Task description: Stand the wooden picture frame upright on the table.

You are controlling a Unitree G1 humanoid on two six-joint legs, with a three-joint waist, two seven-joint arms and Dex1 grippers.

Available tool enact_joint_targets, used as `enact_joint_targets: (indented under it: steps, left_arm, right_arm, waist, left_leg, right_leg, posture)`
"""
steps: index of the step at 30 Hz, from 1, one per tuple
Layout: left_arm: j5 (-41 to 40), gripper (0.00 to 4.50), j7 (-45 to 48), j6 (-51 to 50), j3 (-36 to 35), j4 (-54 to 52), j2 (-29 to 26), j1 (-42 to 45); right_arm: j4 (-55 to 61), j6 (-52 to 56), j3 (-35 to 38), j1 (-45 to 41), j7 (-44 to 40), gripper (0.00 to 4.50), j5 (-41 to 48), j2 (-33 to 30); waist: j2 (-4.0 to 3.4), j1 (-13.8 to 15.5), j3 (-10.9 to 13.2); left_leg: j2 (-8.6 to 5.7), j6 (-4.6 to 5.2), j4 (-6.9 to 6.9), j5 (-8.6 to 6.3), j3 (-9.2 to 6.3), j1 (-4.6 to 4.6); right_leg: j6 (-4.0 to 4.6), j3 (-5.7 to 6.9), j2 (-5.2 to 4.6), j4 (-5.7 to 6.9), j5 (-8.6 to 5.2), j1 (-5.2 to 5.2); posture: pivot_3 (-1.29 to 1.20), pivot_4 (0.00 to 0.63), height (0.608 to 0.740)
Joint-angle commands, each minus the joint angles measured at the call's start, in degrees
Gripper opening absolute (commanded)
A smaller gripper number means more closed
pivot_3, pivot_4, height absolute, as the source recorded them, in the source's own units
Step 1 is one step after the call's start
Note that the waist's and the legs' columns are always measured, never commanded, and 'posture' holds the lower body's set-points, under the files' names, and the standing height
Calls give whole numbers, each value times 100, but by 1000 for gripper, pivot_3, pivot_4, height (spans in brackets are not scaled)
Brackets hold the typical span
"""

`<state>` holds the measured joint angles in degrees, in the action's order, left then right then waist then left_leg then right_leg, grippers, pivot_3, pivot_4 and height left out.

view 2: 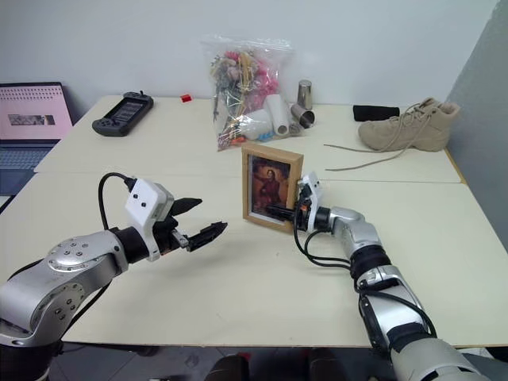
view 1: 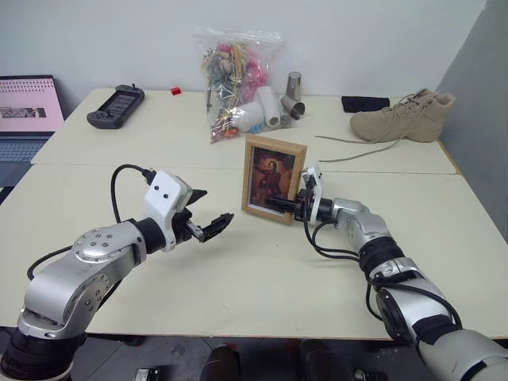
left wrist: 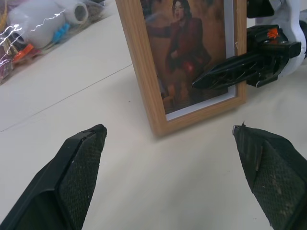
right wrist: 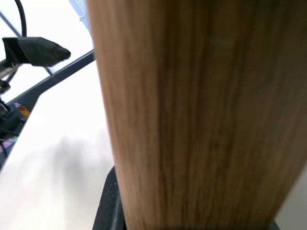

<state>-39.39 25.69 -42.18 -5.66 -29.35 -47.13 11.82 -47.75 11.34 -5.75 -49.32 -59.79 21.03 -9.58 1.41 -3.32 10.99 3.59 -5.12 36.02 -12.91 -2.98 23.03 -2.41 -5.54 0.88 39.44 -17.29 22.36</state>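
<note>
on the near half of the desk [view 1: 238, 294], the wooden picture frame [view 1: 272, 179] stands with the right arm's jaws on its edge.

from the left: the left gripper [view 1: 208, 217] hangs just above the desk with its jaws spread wide and empty, aimed at the frame's front but apart from it. the frame is at the middle, just this side of the desk's seam, long axis vertical, portrait facing the robot, bottom edge seemingly on or barely above the desk; i cannot tell which. the right gripper [view 1: 279, 203] reaches in level from the right, jaws closed on the frame's lower right side rail, one finger [left wrist: 225, 72] lying across the picture. the right arm is the nearer, already gripping; whether the frame stays up likely depends on its hidden back stand bearing before those jaws let go.
</note>
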Motion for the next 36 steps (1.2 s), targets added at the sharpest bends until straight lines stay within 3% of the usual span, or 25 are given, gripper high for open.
enact_joint_targets:
  steps: [1, 7, 18, 22, 26, 30, 36]
  left_arm:
    - [152, 4500, 98, 32, -102, -26, 39, 124]
    - [284, 4500, 262, 21, -63, 189, 96, 374]
    - [781, 4500, 933, 306, 85, 870, 11, 752]
    - [846, 4500, 1142, 279, 52, 1128, 36, 920]
    - [475, 4500, 1394, -158, -191, 1454, 45, 1084]
    - [404, 4500, 1787, -242, -347, 1870, -141, 1213]
    - [432, 4500, 2265, -261, -368, 2580, -315, 1559]
  right_arm:
    - [271, -121, 149, 108, -32, 855, -43, 107]
    - [311, 230, 246, 188, 6, 855, 3, 134]
    - [1134, 528, 204, 670, -133, 3461, -180, -253]
    - [2208, 950, 162, 1256, -355, 4479, -201, -965]
    - [3522, 1425, 377, 1873, -419, 4479, -100, -1988]
    - [4727, 2350, 755, 1981, -261, 4479, 416, -2595]
    - [6248, 3565, 1071, 2117, 345, 4479, 1201, -2714]
  waist:
    - [0, 0, 0]
    - [0, 0, 0]
    - [0, 11, 0]
    - [0, 27, 0]
    - [-2, 48, 1]
    - [-3, -45, 3]
    - [-2, -104, 2]
  left_leg:
    - [0, 0, 0, 0, 0, 0]
    - [0, 0, 1, 0, -1, -3]
    - [0, 0, 1, 0, -2, -2]
    - [-2, 0, 0, 0, -3, 0]
    - [-5, 0, -1, -1, -4, 5]
    - [-1, 1, 0, -1, -2, -1]
    - [5, 2, -1, -1, -11, -8]
  right_leg:
    - [0, 0, 0, 1, 0, 0]
    - [0, 1, 0, 5, 0, -1]
    - [0, 3, 1, 4, 0, -2]
    - [-1, 3, 1, -1, -1, -4]
    - [-2, 2, -1, -9, -1, -3]
    - [-9, -4, 4, -4, -5, -2]
    - [-21, -2, 15, 4, -13, -4]
  posture:
    - [0, 150, 740]
    - [0, 150, 740]
    - [0, 150, 740]
    - [0, 150, 740]
    - [0, 150, 740]
    - [0, 150, 740]
    - [0, 150, 740]
